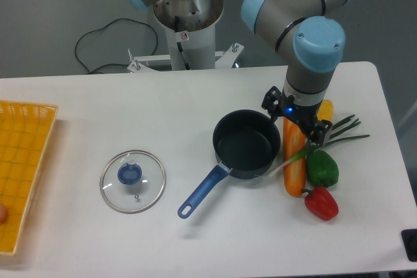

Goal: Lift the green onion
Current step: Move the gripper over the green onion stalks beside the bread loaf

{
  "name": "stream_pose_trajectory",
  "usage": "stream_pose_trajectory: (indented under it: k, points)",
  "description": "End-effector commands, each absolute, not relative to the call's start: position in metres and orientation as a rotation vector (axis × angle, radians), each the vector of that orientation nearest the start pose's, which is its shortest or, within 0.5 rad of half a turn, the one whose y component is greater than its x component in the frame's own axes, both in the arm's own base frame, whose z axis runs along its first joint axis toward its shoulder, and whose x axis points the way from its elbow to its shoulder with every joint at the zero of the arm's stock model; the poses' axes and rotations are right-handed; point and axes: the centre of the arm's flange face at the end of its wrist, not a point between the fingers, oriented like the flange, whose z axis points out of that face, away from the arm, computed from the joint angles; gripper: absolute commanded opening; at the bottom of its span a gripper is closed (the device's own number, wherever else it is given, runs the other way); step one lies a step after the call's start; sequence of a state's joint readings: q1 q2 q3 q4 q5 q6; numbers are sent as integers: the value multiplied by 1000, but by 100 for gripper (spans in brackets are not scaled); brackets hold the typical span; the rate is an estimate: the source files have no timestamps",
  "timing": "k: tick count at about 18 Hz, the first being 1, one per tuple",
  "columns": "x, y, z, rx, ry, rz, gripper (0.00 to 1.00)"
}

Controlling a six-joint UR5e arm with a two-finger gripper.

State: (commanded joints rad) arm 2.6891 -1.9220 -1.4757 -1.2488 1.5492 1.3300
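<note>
The green onion (344,139) lies at the right of the table. Its pale end rests by the pot and across the carrot (294,164), and its dark leaves fan out to the right. My gripper (294,119) hovers over the carrot's upper end and the stalk's middle, pointing down. Its two black fingers stand apart, one near the pot rim and the other (318,132) by the leaves. It is open, with nothing held between them. The wrist hides part of the stalk.
A dark blue pot (246,143) with a blue handle sits left of the carrot. A green bell pepper (322,168), a red pepper (321,203) and a yellow pepper (324,109) crowd around the onion. A glass lid (132,181) and a yellow basket (23,161) lie to the left.
</note>
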Motion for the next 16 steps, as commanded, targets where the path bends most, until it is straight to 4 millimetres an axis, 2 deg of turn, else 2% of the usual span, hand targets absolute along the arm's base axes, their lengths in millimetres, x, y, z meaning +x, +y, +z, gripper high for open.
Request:
stream_pose_trajectory:
  k: [2, 5, 9, 13, 16]
  points:
    - [-514, 393, 369, -3074, 314, 96, 100]
    - [-533, 372, 368, -3064, 299, 119, 100]
    - [-556, 348, 351, -3008, 279, 79, 100]
    - [-570, 338, 335, -3012, 279, 67, 100]
    - [-571, 339, 324, -3021, 266, 38, 100]
